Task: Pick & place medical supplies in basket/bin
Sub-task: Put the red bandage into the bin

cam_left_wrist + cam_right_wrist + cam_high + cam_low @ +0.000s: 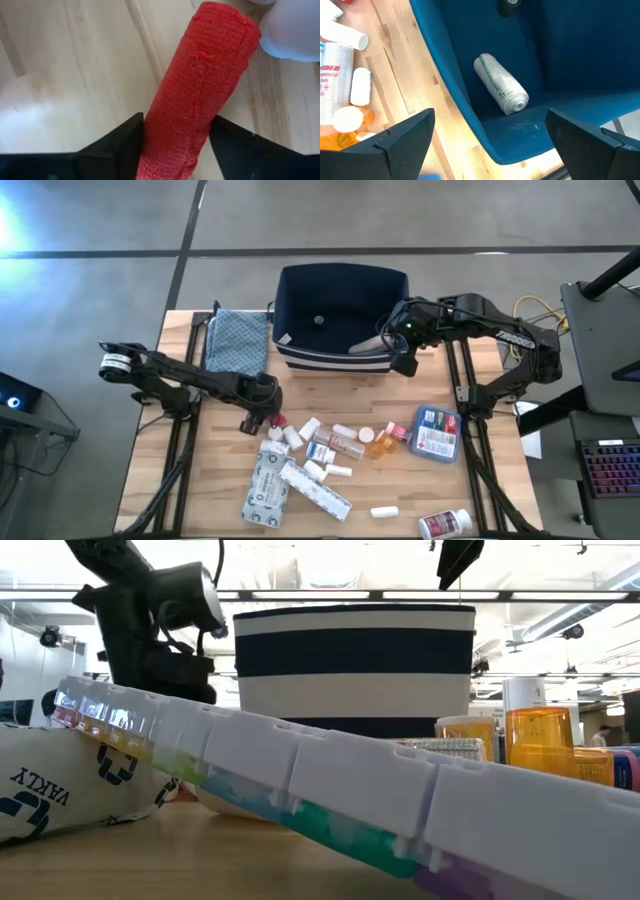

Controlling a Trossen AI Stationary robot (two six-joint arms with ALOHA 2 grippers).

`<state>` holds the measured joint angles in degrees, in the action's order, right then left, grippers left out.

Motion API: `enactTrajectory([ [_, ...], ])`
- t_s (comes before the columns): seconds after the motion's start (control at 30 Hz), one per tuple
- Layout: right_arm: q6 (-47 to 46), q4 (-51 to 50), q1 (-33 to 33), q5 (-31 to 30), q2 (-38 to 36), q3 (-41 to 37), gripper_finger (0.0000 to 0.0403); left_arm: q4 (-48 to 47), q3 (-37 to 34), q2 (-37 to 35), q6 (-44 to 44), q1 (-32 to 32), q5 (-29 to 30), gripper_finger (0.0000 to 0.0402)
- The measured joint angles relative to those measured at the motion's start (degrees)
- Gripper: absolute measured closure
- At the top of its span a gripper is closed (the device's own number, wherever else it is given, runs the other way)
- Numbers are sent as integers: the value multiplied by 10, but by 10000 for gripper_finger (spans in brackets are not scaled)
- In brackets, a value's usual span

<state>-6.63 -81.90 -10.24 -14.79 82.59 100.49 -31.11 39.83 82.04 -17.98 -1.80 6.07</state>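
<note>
White bottles beside left gripper (262,420)

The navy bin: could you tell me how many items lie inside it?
2: a white roll near the bin's right side, a small round item mid-floor; others may be hidden.

The wooden surface (200,480) carries a navy bin (340,350) at its far edge, a teal cloth (238,340) beside it, and scattered medical supplies (330,445) toward the near edge.
</note>
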Motion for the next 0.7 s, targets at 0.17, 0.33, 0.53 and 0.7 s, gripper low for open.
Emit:
enactTrajectory([
  [0.17,1,3,0,0,0,0,37,-73,31,1,69,-1,-1,272],
  [0.33,10,3,0,-2,0,0,37,-222,167,-12,142,-5,0,306],
  [0.53,20,5,0,-2,0,0,37,-252,384,-44,180,-12,87,313],
  [0.7,30,20,0,-4,0,0,37,-110,486,-45,103,17,226,312],
])
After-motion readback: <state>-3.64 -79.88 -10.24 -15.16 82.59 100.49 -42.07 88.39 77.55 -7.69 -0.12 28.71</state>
